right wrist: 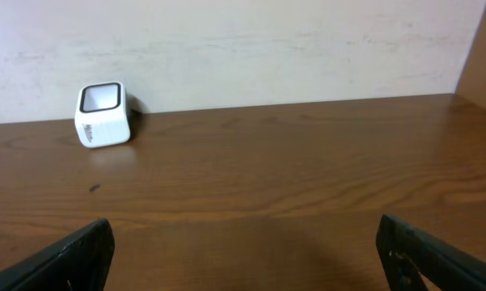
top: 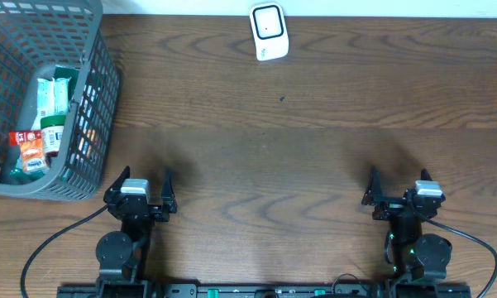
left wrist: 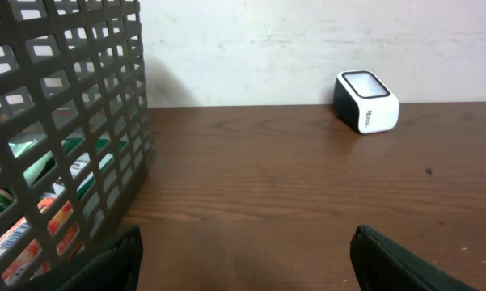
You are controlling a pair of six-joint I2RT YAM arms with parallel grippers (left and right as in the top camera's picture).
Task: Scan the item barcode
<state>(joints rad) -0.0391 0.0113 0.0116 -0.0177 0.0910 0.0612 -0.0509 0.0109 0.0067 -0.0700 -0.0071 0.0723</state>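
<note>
A white barcode scanner (top: 269, 31) with a dark window stands at the table's far edge; it also shows in the left wrist view as the scanner (left wrist: 366, 101) and in the right wrist view as the scanner (right wrist: 103, 114). Several packaged items (top: 48, 116) lie inside the grey mesh basket (top: 95, 108) at the far left, seen through its wall as packets (left wrist: 32, 202). My left gripper (top: 142, 184) rests open near the front edge, just right of the basket's corner, with nothing between its fingers. My right gripper (top: 397, 183) is open and empty at the front right.
The basket's wall (left wrist: 73, 121) rises close to the left fingertip. A pale wall backs the table's far edge. Cables trail from both grippers at the front. A small dark speck (top: 282, 99) marks the wood near the scanner.
</note>
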